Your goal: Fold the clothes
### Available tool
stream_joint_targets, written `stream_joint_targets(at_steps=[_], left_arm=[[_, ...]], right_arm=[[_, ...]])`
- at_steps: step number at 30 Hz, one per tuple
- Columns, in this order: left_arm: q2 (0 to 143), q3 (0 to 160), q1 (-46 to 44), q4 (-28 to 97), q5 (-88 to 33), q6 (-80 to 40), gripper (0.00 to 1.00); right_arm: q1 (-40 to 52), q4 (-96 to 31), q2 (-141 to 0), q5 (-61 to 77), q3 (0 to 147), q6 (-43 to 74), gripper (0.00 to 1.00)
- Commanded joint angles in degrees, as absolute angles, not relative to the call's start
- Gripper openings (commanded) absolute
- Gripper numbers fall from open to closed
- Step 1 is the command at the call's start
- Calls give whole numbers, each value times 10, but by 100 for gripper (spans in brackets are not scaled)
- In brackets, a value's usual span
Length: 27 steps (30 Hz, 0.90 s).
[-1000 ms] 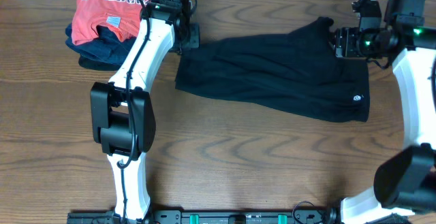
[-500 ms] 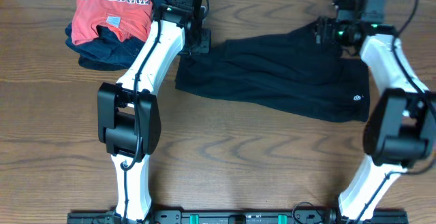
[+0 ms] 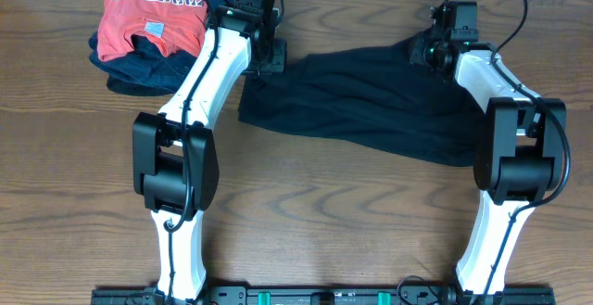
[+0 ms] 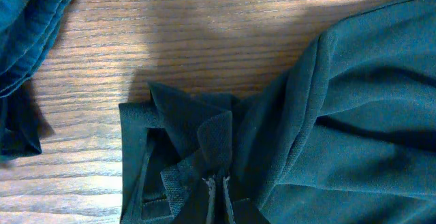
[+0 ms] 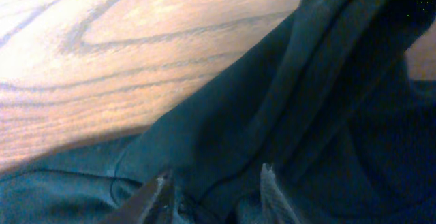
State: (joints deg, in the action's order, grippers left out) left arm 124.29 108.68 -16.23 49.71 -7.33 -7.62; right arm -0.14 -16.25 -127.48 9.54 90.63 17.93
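Black shirt [image 3: 371, 110] lies across the far table [image 3: 306, 212], its right end hidden under the right arm [image 3: 508, 101]. Left fingers [image 4: 219, 207], mostly cut off, pinch its bunched left edge; right fingers [image 5: 160, 190] stand apart astride a fold.

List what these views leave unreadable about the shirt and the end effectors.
Black shirt, right edge: overhead, covered by the right arm.
Left end effector: left wrist view, fingertips cut off by the bottom edge.
Right end effector: right wrist view, fingers cut off below; whether fabric is pinched is unclear.
Navy garment: overhead, mostly under the red shirt.
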Motion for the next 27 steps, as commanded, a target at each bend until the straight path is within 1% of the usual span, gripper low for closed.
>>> stream_joint_targets(at_steps=[1,4,7,11,13,17,24,27], left_arm=[[1221,1097,-161,499,-75,-71,6],[1221,1097,-161,499,-75,-71,6],[1221,1097,-161,499,-75,-71,6],[1221,1097,-161,499,-75,-71,6],[1221,1097,-161,499,-75,-71,6],[1221,1097,-161,499,-75,-71,6],[1221,1097,-161,499,-75,-71,6],[1221,1097,-161,499,-75,-71,6]], right_arm=[[4,-156,-1294,82,910,199,30],[5,-156,-1297,84,910,199,22],[5,-159,-1301,85,910,199,22],[6,-167,-1306,95,909,199,25],[8,-168,-1307,97,909,199,31],[17,-168,-1307,97,909,199,38],[26,-197,-1310,83,909,216,39],[27,-215,-1312,55,909,230,36]])
